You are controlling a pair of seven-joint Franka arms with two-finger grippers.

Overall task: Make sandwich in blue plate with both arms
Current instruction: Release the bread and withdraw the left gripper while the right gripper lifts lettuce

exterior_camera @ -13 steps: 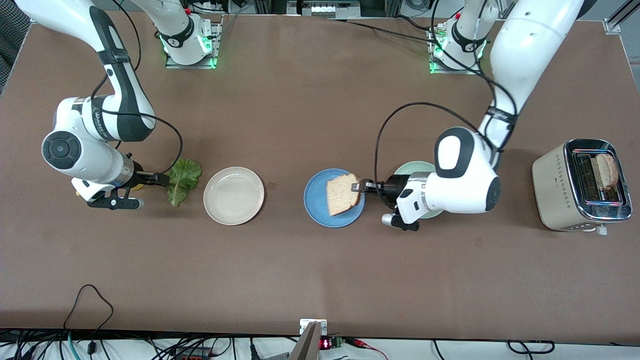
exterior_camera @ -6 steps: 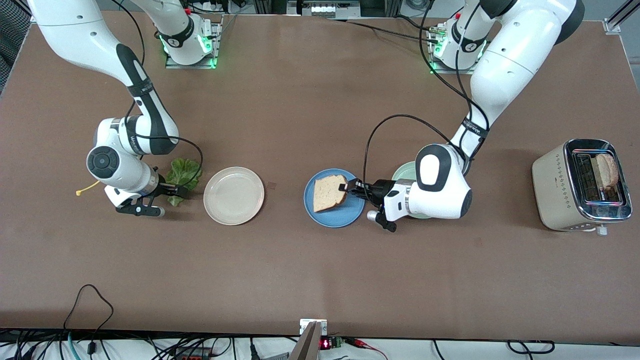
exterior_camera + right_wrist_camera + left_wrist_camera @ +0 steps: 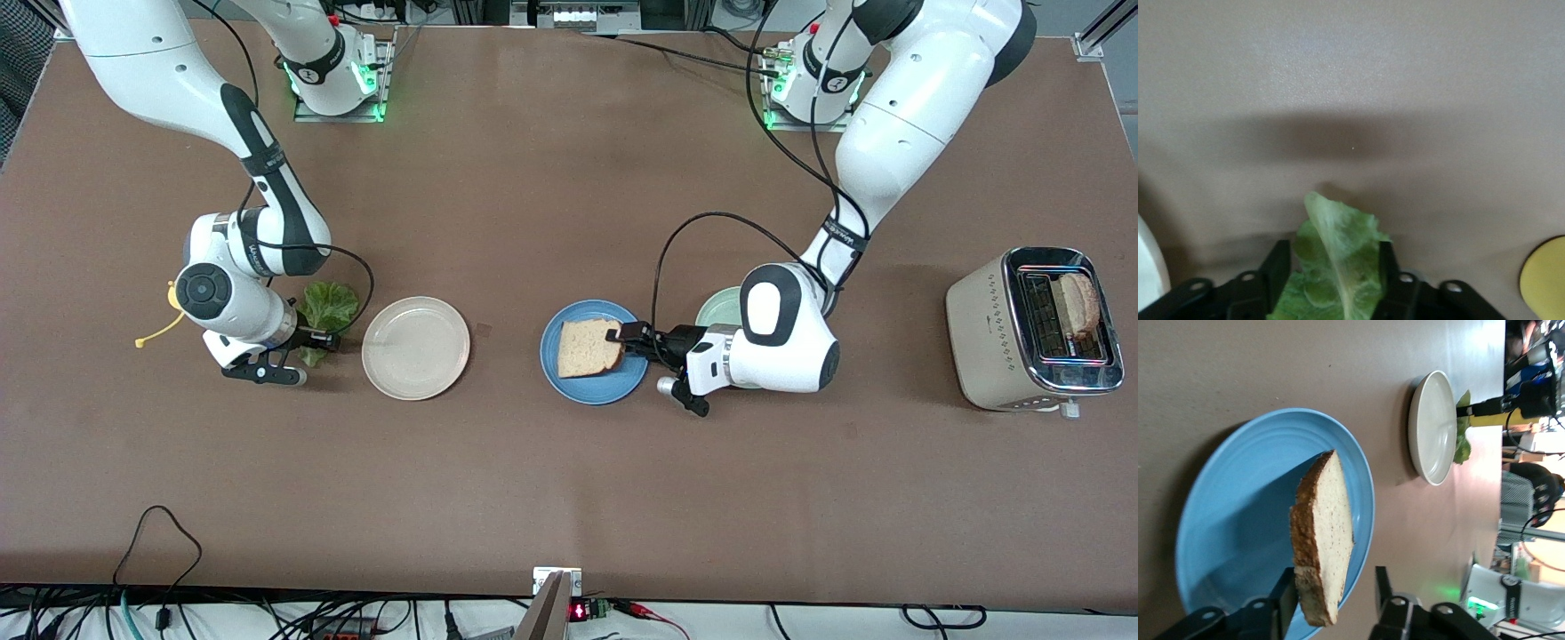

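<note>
Now the bread slice (image 3: 588, 348) has come down onto the blue plate (image 3: 556, 378), left gripper (image 3: 1335, 608) jaws parted beside it; right gripper (image 3: 1330, 288) jaws flank the lettuce (image 3: 324, 307), closing.

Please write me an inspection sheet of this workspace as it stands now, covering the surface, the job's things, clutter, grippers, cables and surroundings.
Surface: brown table, no spills seen.
Job's things: one bread slice lies on the blue plate; lettuce leaf on the table near the right arm's end; second slice stands in the toaster.
Clutter: beige plate beside the lettuce; pale green plate mostly hidden under the left arm; yellow item.
Grippers: left gripper at the bread's edge, fingers apart around it; right gripper straddles the lettuce, grip not clear.
Cables: black cables along the table's nearest edge.
Surroundings: a person beside the table.
</note>
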